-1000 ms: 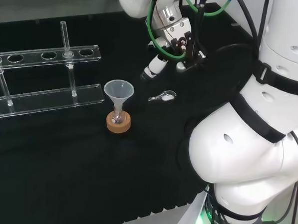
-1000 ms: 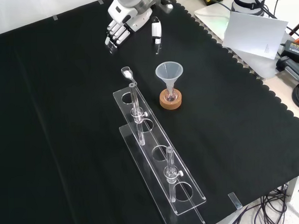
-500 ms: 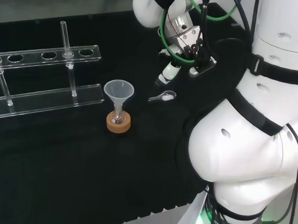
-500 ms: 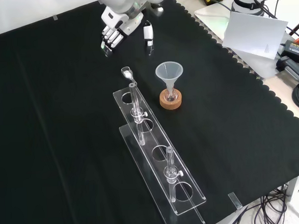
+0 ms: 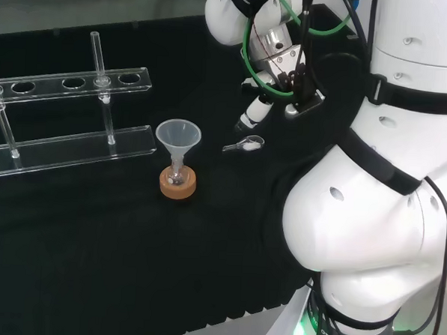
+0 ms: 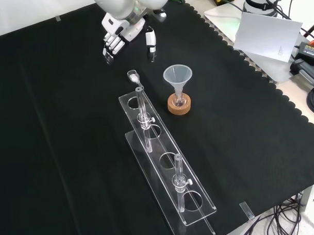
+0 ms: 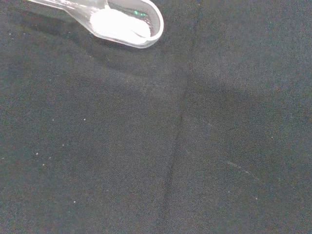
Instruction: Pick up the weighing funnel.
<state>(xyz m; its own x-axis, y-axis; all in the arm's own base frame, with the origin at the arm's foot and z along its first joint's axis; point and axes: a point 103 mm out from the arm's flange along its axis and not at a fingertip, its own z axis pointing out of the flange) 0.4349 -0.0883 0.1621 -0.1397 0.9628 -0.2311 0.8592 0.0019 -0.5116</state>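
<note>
The black-cloth worktop [image 6: 55, 152] carries the small clear scoop-shaped weighing funnel [image 6: 133, 76] just beyond the end of the clear plastic tube rack [image 6: 159, 145] in the front view. The black and white robot hand [image 6: 114, 37] hovers above, fingers relaxed and apart, holding nothing. Lower the hand onto the piece and pinch across its bowl, keeping it level. The funnel lies flat and holds white powder [image 7: 119, 24].

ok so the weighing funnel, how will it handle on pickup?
Probably light and rigid: the weighing funnel is a small clear scoop. Its bowl holds white material, so tilting it would likely spill. It lies on the cloth with a smooth, rounded bowl, so it may skid or rock when touched.
</note>
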